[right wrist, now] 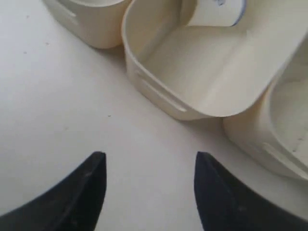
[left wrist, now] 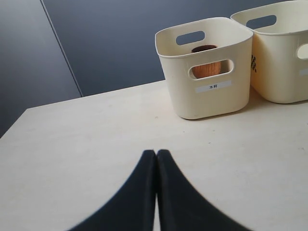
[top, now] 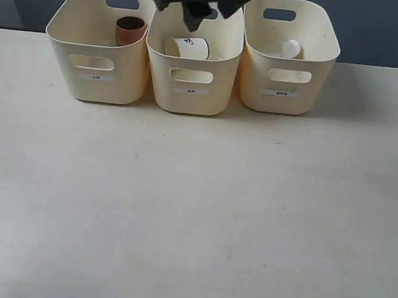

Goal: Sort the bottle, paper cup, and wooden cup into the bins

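Note:
Three cream bins stand in a row at the table's far edge. The brown wooden cup [top: 130,30] [left wrist: 206,66] stands in the left bin [top: 93,89] [left wrist: 211,103]. On its side in the middle bin [top: 189,101] [right wrist: 144,82] lies the white paper cup [top: 187,48] [right wrist: 214,12]. The clear bottle [top: 289,49] with its white cap lies in the right bin [top: 285,106]. My right gripper [top: 196,7] [right wrist: 149,161] hangs open and empty above the middle bin. My left gripper [left wrist: 156,153] is shut on nothing, low over the table in front of the left bin, outside the exterior view.
The pale table [top: 194,211] stretches in front of the bins. A dark wall [left wrist: 106,43] rises behind them. In the right wrist view, parts of the two neighbouring bins [right wrist: 91,24] [right wrist: 284,130] flank the middle one.

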You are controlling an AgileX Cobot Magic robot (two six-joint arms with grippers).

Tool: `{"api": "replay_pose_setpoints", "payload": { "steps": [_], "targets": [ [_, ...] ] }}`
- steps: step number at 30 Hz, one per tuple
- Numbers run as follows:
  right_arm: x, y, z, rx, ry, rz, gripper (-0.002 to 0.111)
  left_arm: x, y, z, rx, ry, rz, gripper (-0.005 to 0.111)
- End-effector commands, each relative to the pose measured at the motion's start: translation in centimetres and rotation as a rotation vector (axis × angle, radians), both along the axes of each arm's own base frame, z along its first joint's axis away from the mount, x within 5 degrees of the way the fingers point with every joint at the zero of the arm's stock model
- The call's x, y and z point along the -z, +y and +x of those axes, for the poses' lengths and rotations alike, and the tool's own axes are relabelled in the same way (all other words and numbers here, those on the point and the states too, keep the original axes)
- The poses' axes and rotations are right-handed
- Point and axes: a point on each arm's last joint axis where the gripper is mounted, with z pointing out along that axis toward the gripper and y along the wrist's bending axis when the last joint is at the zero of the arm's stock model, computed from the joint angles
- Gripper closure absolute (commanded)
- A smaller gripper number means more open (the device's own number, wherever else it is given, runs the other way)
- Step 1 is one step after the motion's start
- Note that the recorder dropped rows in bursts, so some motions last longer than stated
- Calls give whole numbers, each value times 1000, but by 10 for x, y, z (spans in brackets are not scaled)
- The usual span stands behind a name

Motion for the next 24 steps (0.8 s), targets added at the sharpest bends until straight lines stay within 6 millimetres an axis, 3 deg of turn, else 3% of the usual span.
{"api": "replay_pose_setpoints", "payload": {
  "steps": [1, 11, 15, 18, 24],
  "targets": [
    [-41, -23, -12, 69, -118, 12, 55, 0, 0, 0, 3, -9, -2, 107],
    [-103, -56, -52, 78, -250, 98, 55, 0, 0, 0, 3, -9, -2, 107],
    [-122, -76, -77, 80, -289, 123, 55, 0, 0, 0, 3, -9, -2, 107],
    [-126, -93, -98, 78, -299, 116, 55, 0, 0, 0, 3, -9, -2, 107],
    [-113, -144, -160, 104, -319, 119, 55, 0, 0, 0, 3, -9, -2, 107]
  ]
}}
